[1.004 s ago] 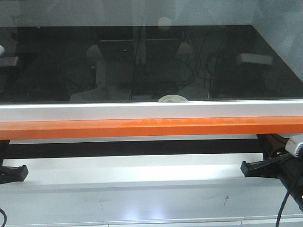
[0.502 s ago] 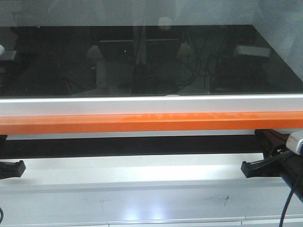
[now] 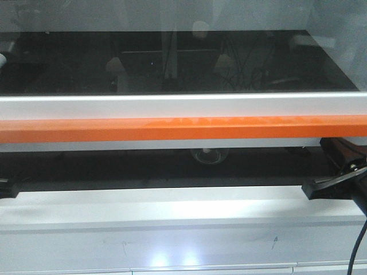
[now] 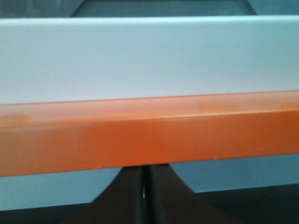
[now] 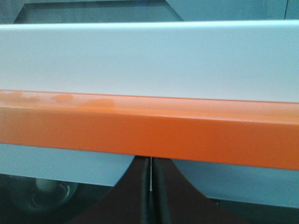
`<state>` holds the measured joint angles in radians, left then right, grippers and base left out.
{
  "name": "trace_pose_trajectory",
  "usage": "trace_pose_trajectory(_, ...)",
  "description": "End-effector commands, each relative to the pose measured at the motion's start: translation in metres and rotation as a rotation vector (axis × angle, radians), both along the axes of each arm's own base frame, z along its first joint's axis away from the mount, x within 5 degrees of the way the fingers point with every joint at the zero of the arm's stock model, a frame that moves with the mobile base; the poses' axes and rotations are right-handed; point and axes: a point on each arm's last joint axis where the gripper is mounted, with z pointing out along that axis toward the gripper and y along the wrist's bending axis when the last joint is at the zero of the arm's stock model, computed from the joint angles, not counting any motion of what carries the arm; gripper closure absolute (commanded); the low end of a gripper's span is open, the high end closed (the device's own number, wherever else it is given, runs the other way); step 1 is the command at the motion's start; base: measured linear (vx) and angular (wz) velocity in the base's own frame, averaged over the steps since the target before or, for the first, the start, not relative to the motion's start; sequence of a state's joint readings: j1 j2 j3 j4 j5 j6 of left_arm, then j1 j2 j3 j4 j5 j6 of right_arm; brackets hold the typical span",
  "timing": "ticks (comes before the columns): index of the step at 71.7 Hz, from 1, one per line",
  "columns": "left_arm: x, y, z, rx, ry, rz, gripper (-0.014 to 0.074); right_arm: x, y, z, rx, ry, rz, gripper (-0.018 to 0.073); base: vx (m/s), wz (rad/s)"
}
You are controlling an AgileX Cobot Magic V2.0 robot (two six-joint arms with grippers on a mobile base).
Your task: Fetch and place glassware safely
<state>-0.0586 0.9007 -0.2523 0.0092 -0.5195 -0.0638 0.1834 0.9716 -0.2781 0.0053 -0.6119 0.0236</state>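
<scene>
Sash [image 3: 183, 106] has risen, baring the jar [image 3: 209, 154]. My left gripper [image 4: 144, 186] and right gripper [image 5: 150, 184] (both clenched, empty) prop its orange bar [image 3: 183, 129]. Fetching remains.

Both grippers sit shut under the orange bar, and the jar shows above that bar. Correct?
No: the jar shows below the orange bar, per the front view. The left gripper and right gripper do sit shut under it.

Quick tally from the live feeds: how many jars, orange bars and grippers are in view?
Glass jar: 1
Orange bar: 1
Grippers: 2 (left gripper, right gripper)
Total: 4
</scene>
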Motion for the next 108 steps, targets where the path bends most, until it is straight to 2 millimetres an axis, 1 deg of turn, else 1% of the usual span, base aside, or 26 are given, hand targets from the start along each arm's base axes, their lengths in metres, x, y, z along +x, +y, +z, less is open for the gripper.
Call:
trace_pose_trajectory(1, -0.002, -0.001, 0.052, -0.031, -0.324, -0.011, 0.0603, -0.002, -0.003, 0.052, 0.057, -0.318, -0.019, 0.0560, 0.00, 0.00)
trace_pose_trajectory(18, -0.010, -0.002, 0.067, -0.009, -0.293, -0.019, 0.0603, -0.008, -0.003, 0.058, 0.049, -0.266, -0.013, 0.0560, 0.00, 0.00)
trace_pose_trajectory(29, -0.023, -0.001, 0.069, -0.033, -0.261, -0.019, 0.0603, -0.023, -0.003, 0.060, 0.001, -0.217, 0.013, 0.0560, 0.00, 0.00)
trace_pose_trajectory(42, -0.043, 0.000, 0.070, -0.029, -0.208, -0.022, 0.0603, -0.051, -0.008, 0.061, 0.013, -0.108, 0.017, 0.0560, 0.00, 0.00)
trace_pose_trajectory(58, -0.078, 0.001, 0.069, -0.025, -0.167, -0.036, 0.0603, -0.095, -0.018, 0.063, 0.011, -0.089, -0.008, 0.0560, 0.00, 0.00)
trace_pose_trajectory(67, -0.098, 0.004, 0.058, -0.024, -0.139, -0.032, 0.0603, -0.121, -0.024, 0.060, 0.017, -0.090, -0.020, 0.0560, 0.00, 0.00)
trace_pose_trajectory(74, -0.110, 0.005, 0.041, -0.026, -0.110, -0.031, 0.0603, -0.136, -0.027, 0.048, -0.006, -0.089, -0.027, 0.0560, 0.00, 0.00)
trace_pose_trajectory(80, -0.116, 0.006, 0.024, -0.024, -0.091, -0.029, 0.0603, -0.140, -0.028, 0.032, 0.014, -0.064, -0.022, 0.0560, 0.00, 0.00)
trace_pose_trajectory(85, -0.120, 0.006, 0.024, -0.028, -0.146, -0.030, 0.0603, -0.142, -0.028, 0.025, 0.024, -0.077, -0.018, 0.0560, 0.00, 0.00)
trace_pose_trajectory(91, -0.122, 0.006, 0.026, -0.030, -0.172, -0.031, 0.0603, -0.143, -0.028, 0.027, 0.014, -0.108, -0.021, 0.0560, 0.00, 0.00)
trace_pose_trajectory(100, -0.121, 0.006, 0.024, -0.032, -0.145, -0.030, 0.0603, -0.143, -0.029, 0.026, -0.012, -0.100, -0.030, 0.0557, 0.00, 0.00)
trace_pose_trajectory(108, -0.121, 0.006, 0.024, -0.032, -0.143, -0.030, 0.0603, -0.142, -0.029, 0.022, -0.018, -0.065, -0.032, 0.0524, 0.00, 0.00)
